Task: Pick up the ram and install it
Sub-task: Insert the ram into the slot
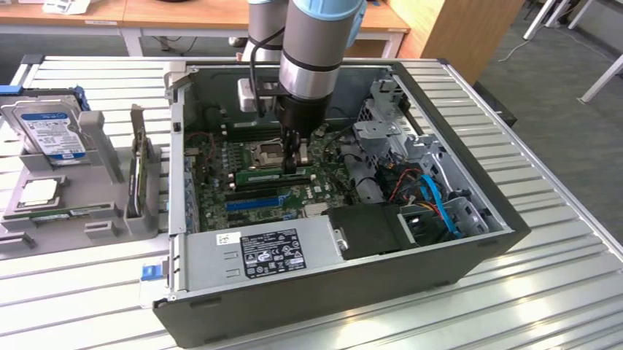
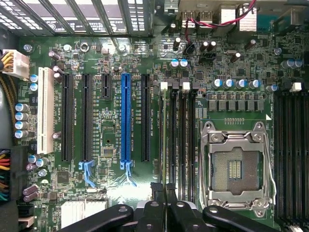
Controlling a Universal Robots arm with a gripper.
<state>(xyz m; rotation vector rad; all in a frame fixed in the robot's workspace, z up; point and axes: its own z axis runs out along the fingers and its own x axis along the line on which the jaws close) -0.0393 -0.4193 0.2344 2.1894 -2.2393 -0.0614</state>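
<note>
- Gripping the ram (image 1: pixel 276 176) by its upper long edge, my claw (image 1: pixel 290 167) has its jaws drawn together on the thin green board, down inside the open computer case (image 1: pixel 409 284).
- The ram stands on its long edge right beneath my fingertips, at the black memory slots (image 2: pixel 181 140) of the motherboard (image 2: pixel 108 140). I cannot tell whether it is seated in one.
- Its long axis lies level and runs along the line of those slots. It reaches out past both sides of my claw, with the longer part toward the exterior view's left.
- Its flat faces turn sideways. One faces the open CPU socket (image 2: pixel 235 166) just beside my claw. The other faces the long blue slot (image 2: pixel 126 121), farther off on the opposite side.
- The power supply (image 1: pixel 262 251) sits beyond the blue slot from my claw.
- The case rests on a slatted metal surface (image 1: pixel 545 292). A hard drive (image 1: pixel 47 130) stands in a grey holder (image 1: pixel 105 142) outside the case, well apart from my claw.
</note>
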